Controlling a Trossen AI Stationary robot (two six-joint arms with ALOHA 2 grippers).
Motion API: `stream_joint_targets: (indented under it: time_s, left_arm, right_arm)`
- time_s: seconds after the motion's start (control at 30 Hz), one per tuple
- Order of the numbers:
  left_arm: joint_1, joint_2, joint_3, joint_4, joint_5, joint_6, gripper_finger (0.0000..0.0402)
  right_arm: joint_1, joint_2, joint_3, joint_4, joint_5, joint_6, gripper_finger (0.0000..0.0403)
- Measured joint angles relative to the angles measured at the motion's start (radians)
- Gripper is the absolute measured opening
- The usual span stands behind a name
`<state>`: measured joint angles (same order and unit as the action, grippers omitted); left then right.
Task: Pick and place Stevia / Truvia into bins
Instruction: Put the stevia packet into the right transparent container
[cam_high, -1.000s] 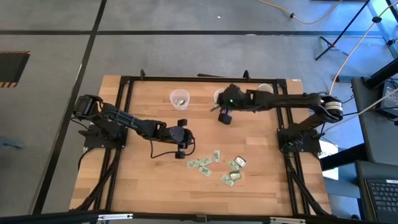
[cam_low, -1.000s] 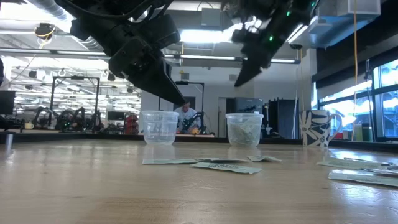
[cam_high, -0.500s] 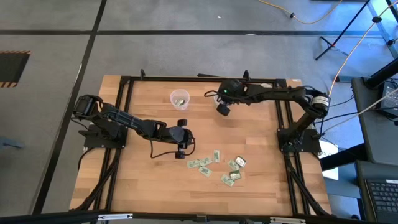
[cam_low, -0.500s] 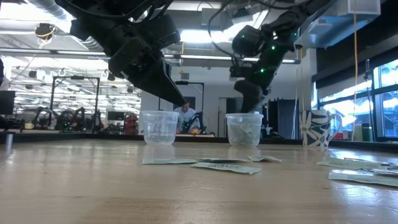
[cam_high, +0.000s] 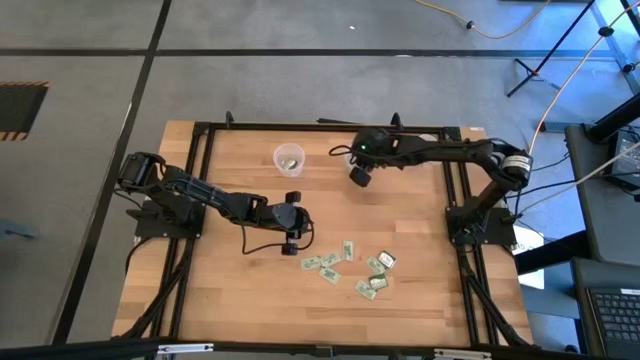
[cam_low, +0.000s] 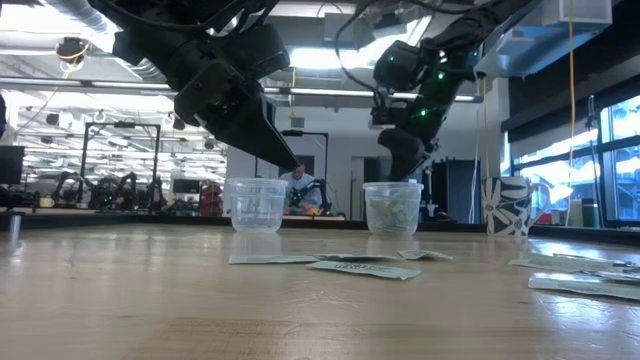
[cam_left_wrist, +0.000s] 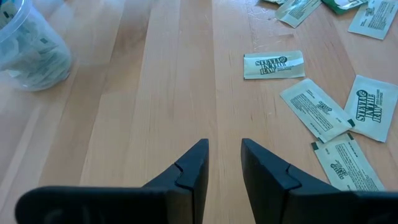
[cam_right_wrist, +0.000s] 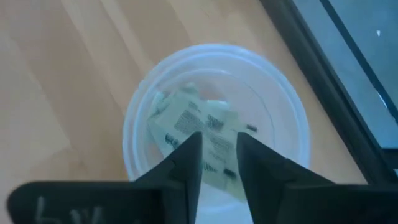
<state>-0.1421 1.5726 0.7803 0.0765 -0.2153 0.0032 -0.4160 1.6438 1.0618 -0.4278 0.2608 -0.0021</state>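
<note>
Right gripper moved slightly across and down to directly over the far cup by the table's far edge; fingers now slightly parted, empty, sachets inside. Left gripper unchanged, narrow gap, empty, bare wood ahead; loose sachets lie near-centre.

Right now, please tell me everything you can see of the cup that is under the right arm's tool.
The cup is round, of clear, thin plastic with a pale rim. It stands upright on the wooden table near its far edge. Several sachets with printed text lie inside. The right tool hangs directly above its mouth, fingers slightly apart, apparently holding nothing.
</note>
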Motion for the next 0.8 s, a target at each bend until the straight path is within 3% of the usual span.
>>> stream_joint_targets:
  time_s: [0.1, 0.3, 0.57, 0.8]
  left_arm:
    - [0.0, 0.0, 0.0, 0.0, 0.0, 0.0, 0.0088]
    - [0.0, 0.0, 0.0, 0.0, 0.0, 0.0, 0.0088]
    - [0.0, 0.0, 0.0, 0.0, 0.0, 0.0, 0.0088]
    - [0.0, 0.0, 0.0, 0.001, 0.0, 0.0, 0.0088]
  right_arm:
    - [0.034, -0.049, 0.0, -0.054, -0.028, 0.0, 0.0114]
    - [0.192, -0.114, 0.001, -0.097, -0.212, -0.007, 0.0116]
    - [0.454, -0.054, -0.025, -0.068, -0.213, 0.022, 0.0116]
    - [0.61, 0.037, -0.069, 0.107, -0.202, 0.05, 0.0116]
